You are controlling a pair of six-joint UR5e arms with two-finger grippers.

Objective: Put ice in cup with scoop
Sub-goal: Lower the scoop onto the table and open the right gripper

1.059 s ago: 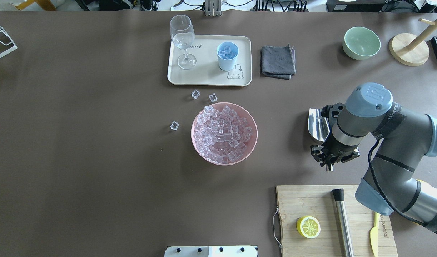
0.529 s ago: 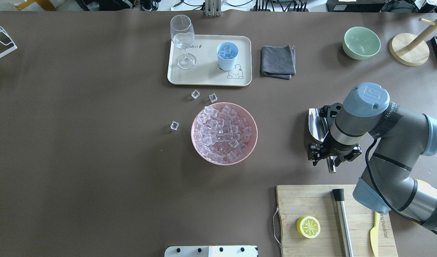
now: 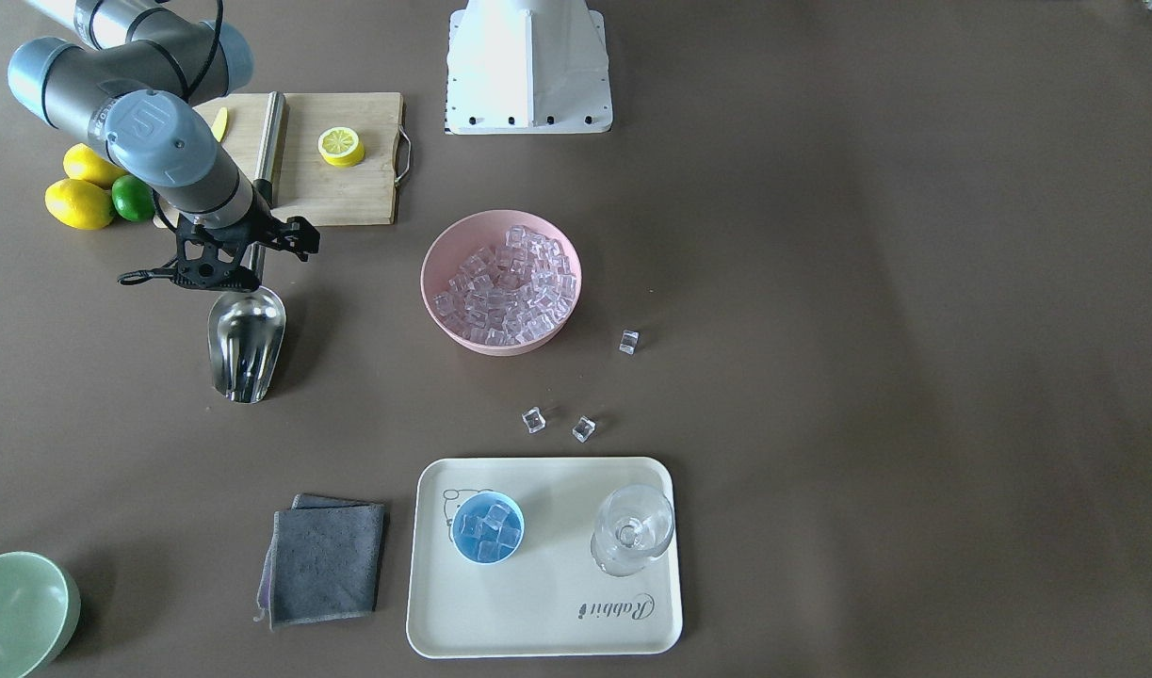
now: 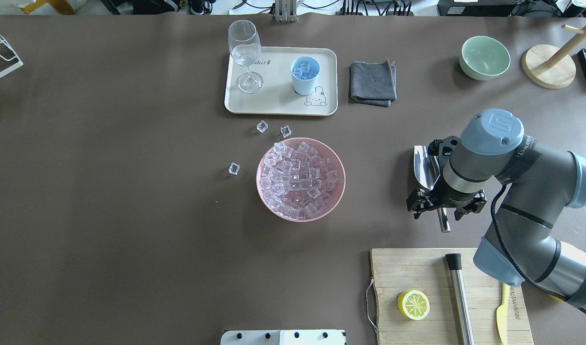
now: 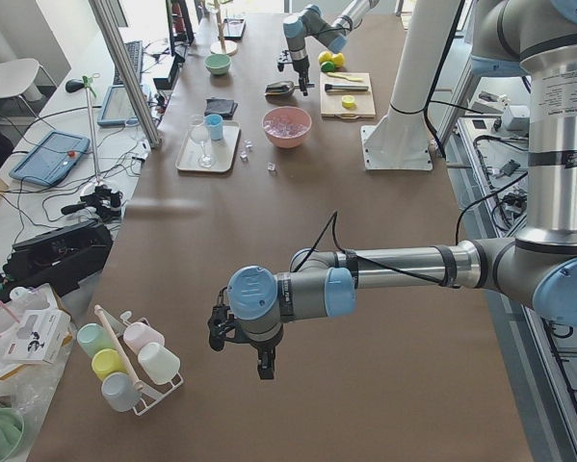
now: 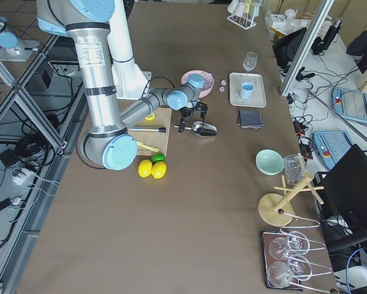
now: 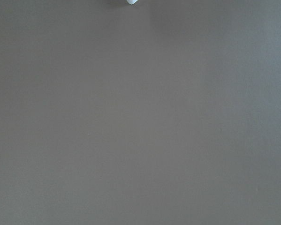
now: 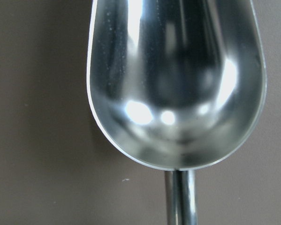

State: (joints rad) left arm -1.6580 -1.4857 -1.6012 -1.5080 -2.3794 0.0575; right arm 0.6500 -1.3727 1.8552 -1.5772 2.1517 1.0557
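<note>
Right gripper (image 4: 446, 210) jaws have spread since the earlier overhead shots. They now stand wide apart either side of the scoop (image 4: 425, 167) handle, clamping nothing. Scoop lies flat on the table (image 4: 130, 191), right of the pink bowl (image 4: 260, 178); reads as a set-down after pouring.

Front-facing: scoop trough empty, mouth pointing away from the robot.

Overhead: cup (image 4: 304, 79) on the far tray (image 4: 273, 103), ice (image 4: 302, 72) already inside, wine glass (image 4: 245, 52) to its left. Bulk of the ice sits in the bowl. Three loose cubes (image 4: 262, 126) lie between bowl and tray, likely spill, and they sit in the sweep path. Cutting board (image 4: 393, 268) with steel cylinder (image 4: 458, 292) is just near of the gripper; grey cloth (image 4: 373, 82) is right of the tray.

Left side view: left gripper (image 5: 242, 348) hangs over bare table, well apart from everything. Apart or together, cannot tell.

Left wrist: bare table only.

Right wrist: empty trough directly below, handle running out the bottom edge, no fingers in shot.
</note>
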